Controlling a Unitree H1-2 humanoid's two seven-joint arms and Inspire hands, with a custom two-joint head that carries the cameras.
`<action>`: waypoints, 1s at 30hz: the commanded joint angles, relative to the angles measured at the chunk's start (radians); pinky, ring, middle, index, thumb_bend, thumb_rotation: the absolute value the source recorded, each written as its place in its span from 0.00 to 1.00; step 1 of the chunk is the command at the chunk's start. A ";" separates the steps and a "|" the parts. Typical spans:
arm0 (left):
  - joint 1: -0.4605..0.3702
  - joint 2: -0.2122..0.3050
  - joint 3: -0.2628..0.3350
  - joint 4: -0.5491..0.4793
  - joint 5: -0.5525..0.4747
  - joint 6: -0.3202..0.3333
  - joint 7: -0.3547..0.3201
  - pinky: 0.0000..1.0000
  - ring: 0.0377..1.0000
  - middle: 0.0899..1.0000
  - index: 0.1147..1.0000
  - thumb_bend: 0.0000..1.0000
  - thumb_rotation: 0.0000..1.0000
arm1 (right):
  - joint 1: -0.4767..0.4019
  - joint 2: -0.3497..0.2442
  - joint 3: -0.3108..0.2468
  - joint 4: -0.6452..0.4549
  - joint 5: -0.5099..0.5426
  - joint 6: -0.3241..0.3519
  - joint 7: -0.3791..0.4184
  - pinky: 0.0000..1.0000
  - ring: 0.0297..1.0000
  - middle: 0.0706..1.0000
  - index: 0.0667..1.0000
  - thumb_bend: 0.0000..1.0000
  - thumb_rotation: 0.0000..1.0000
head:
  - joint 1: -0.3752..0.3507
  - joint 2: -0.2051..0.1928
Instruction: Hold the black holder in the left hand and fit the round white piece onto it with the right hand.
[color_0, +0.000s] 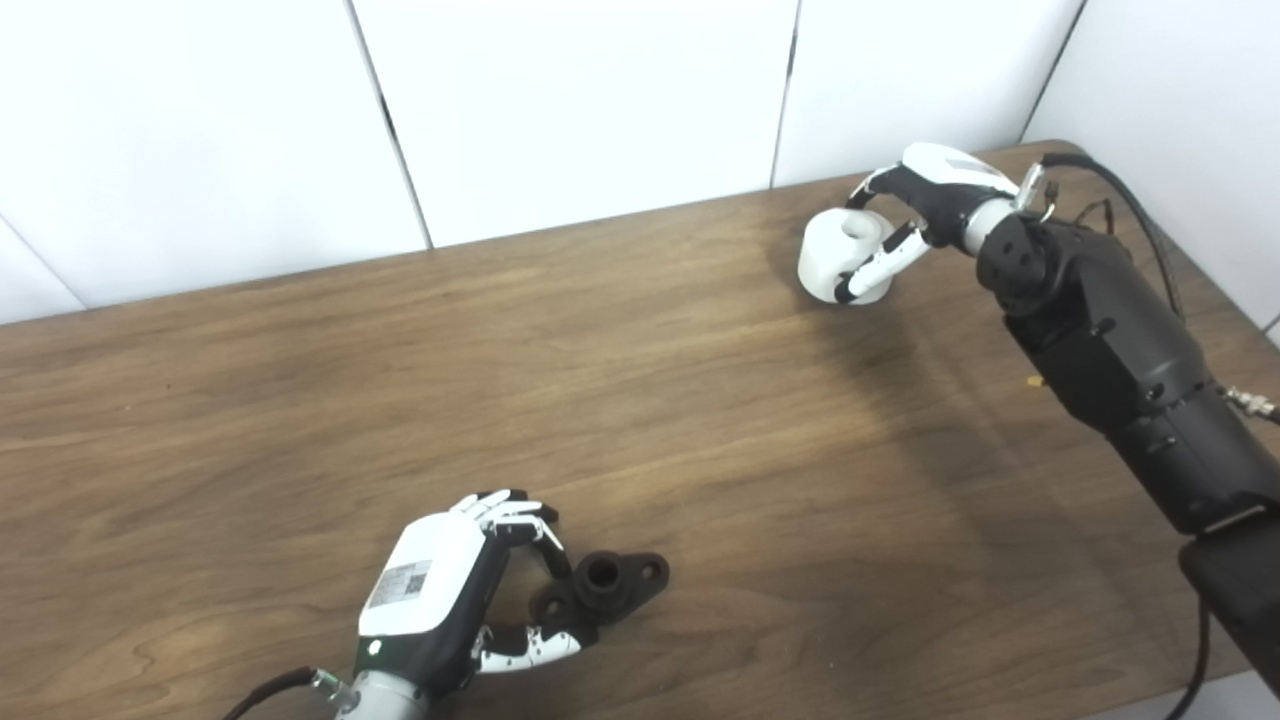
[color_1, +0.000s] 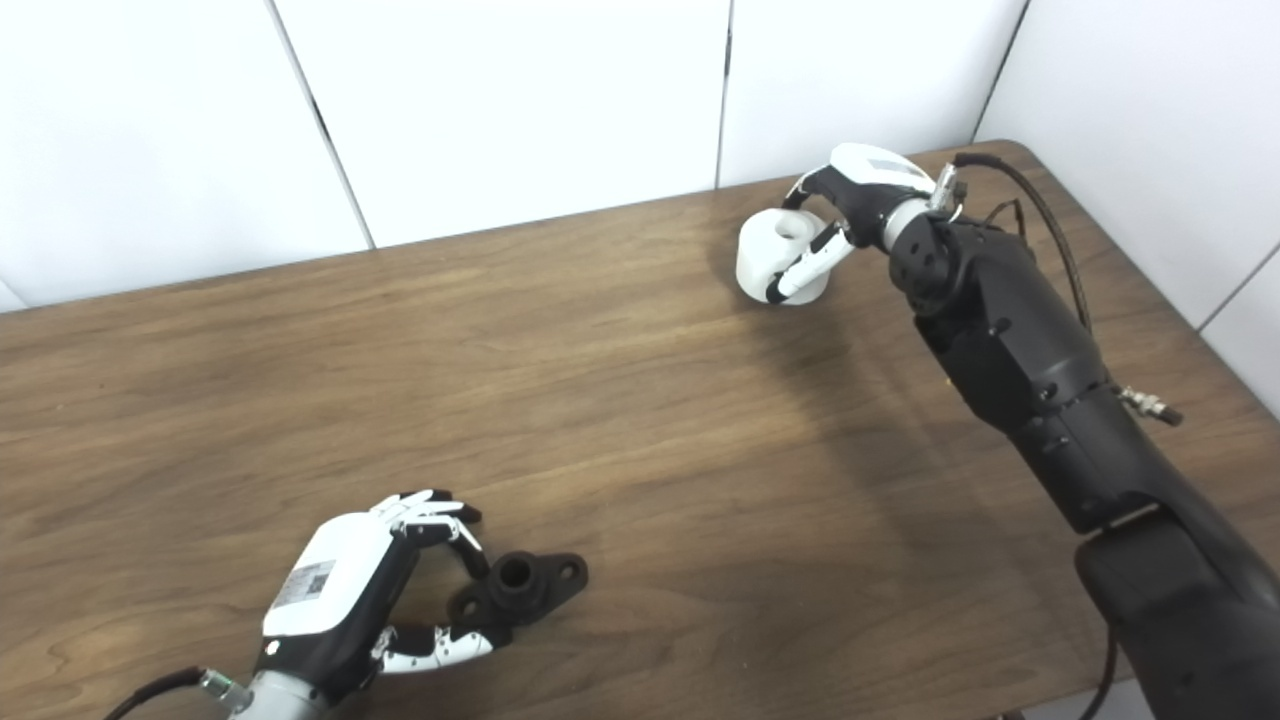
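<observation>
The black holder (color_0: 605, 585), a flat flanged part with a raised hub and a hole in each lobe, lies on the wooden table (color_0: 640, 400) near the front edge. My left hand (color_0: 450, 590) wraps its left lobe, fingers on the far side and thumb on the near side. At the far right corner stands the round white piece (color_0: 835, 255). My right hand (color_0: 925, 205) is closed on the piece, fingers curled over its top and thumb across its front. The piece seems to rest on the table.
White wall panels (color_0: 580, 110) run close behind the table's far edge. The table's right corner lies just beyond my right arm (color_0: 1110, 350), and a black cable loops over that arm. Bare wood stretches between the two hands.
</observation>
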 joint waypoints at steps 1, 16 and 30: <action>0.015 0.008 -0.003 -0.006 -0.001 0.005 -0.025 0.90 0.87 0.76 0.42 0.52 0.06 | -0.045 -0.020 -0.010 -0.022 -0.007 -0.016 -0.032 0.93 1.00 0.91 0.71 0.94 0.32 | 0.001 0.001; 0.014 0.000 0.000 -0.013 0.000 0.008 -0.037 0.91 0.87 0.76 0.42 0.52 0.06 | -0.037 -0.022 -0.007 -0.021 -0.002 -0.029 -0.035 0.92 1.00 0.89 0.66 0.90 0.29 | 0.005 0.003; 0.014 -0.002 0.000 -0.014 0.006 0.008 -0.037 0.90 0.87 0.76 0.42 0.52 0.06 | -0.038 -0.015 -0.023 -0.023 0.030 -0.028 -0.051 0.92 0.98 0.85 0.60 0.85 0.24 | 0.005 0.007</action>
